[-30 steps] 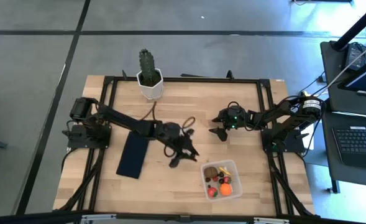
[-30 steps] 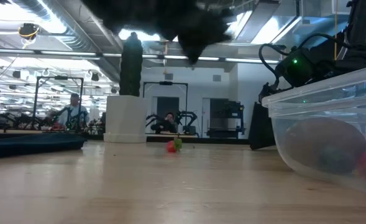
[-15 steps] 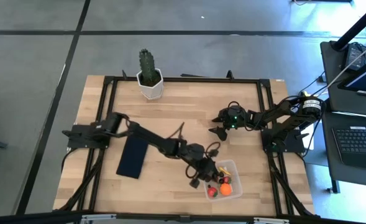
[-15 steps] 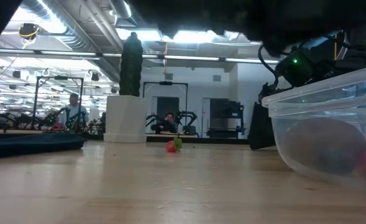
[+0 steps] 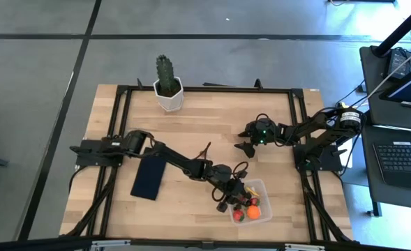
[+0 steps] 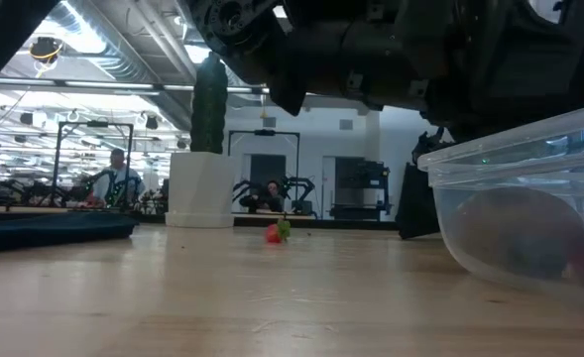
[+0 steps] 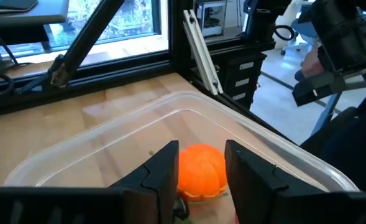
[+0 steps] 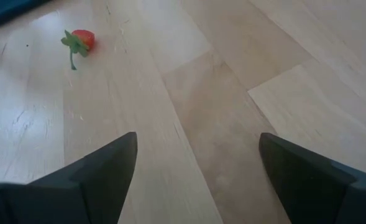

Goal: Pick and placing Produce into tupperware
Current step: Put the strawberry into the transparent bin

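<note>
Your left claw (image 7: 198,180) hovered over the clear box (image 5: 250,202) | fingers slightly apart around nothing | orange ball (image 7: 201,171) inside | right claw (image 8: 195,165) wide apart.

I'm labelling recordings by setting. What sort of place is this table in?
Probably a robotics lab or workshop. Behind the wooden table the low view shows an open hall with exposed ceiling ducts, other robot rigs and a seated person; laptops sit beside the table.

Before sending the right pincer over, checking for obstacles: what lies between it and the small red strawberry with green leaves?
Right wrist view shows only bare pale wooden tabletop from right pincer to strawberry.
</note>
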### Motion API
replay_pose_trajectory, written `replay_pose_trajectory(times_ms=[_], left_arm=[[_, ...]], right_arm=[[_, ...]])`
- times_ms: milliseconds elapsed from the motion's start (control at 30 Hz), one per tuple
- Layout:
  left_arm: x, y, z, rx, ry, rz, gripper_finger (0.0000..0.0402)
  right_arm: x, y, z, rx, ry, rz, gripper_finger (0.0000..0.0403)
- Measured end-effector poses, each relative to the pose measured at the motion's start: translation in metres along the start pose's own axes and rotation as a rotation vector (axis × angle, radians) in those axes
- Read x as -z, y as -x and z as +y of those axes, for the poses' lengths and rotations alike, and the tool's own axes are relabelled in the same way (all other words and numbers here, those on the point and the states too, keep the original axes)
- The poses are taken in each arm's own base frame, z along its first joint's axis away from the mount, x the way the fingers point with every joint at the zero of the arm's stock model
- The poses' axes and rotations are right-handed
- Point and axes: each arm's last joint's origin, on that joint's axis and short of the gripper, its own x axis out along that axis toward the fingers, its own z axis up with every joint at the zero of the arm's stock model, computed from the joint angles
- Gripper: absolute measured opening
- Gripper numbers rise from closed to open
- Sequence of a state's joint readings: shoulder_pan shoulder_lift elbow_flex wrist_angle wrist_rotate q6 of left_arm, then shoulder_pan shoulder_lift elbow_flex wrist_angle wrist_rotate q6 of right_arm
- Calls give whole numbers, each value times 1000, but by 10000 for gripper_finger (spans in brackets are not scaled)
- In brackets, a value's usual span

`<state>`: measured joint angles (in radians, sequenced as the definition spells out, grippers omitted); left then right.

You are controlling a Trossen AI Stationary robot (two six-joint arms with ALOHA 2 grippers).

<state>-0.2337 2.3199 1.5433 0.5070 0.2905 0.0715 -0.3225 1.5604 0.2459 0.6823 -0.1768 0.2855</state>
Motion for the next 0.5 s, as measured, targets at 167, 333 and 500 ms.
replay_pose_trajectory(times_ms=[167,333,500], left_arm=[[0,1,3,-28,-10,-3,115],[-7,8,10,-27,32,19,104],[-59,52,27,-63,23,101,92]], right_arm=[[0,0,0,0,-1,1,339],[0,0,0,1,-2,3,339],[1,0,0,-12,-10,8,339]])
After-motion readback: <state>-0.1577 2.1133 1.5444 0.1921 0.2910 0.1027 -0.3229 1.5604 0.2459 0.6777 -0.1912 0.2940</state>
